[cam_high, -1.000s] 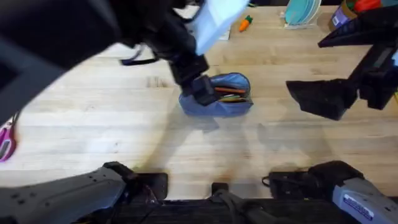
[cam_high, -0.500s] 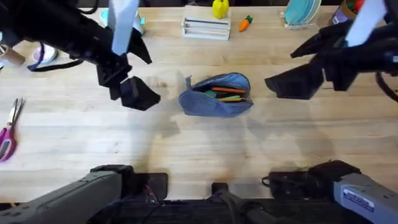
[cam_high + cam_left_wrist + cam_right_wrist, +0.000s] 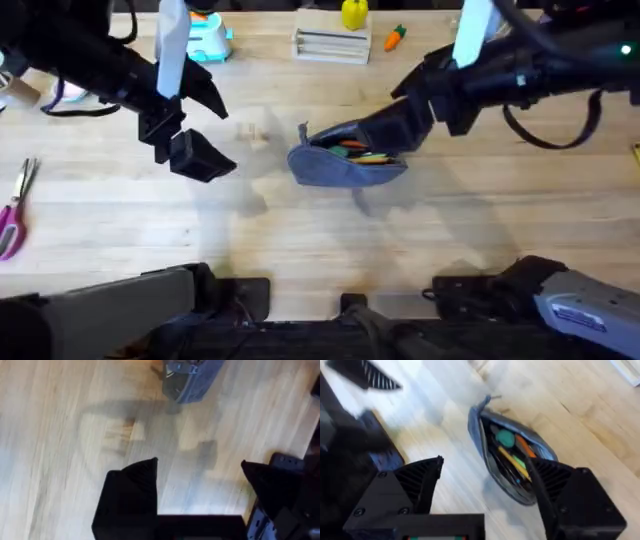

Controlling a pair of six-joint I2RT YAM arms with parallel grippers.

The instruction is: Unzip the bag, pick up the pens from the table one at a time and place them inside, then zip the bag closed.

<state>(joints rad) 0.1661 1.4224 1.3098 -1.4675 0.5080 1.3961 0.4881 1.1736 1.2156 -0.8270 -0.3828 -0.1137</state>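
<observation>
The blue-grey bag point(image 3: 335, 172) lies unzipped in the middle of the table point(image 3: 300, 240). Pens point(image 3: 362, 152) in orange, green and yellow show through its open top. My right gripper point(image 3: 388, 128) hovers open over the bag's right half. In the right wrist view the open bag point(image 3: 478, 440) and the pens point(image 3: 512, 455) lie between the two spread fingers of that gripper point(image 3: 490, 491). My left gripper point(image 3: 200, 158) hangs open above bare wood to the left of the bag. The left wrist view shows the bag's end point(image 3: 192, 382) well beyond my left gripper point(image 3: 200, 485).
Pink-handled scissors point(image 3: 12, 215) lie at the left edge. Along the back stand a white rack point(image 3: 332, 45), a yellow object point(image 3: 353, 14), a toy carrot point(image 3: 395, 38), teal plates point(image 3: 487, 18) and a white-and-teal item point(image 3: 207, 40). Bare wood stretches in front of the bag.
The left arm has pulled away from the bag to the left and lowered slightly. The right arm has swung in from the right and now stands over the bag.
</observation>
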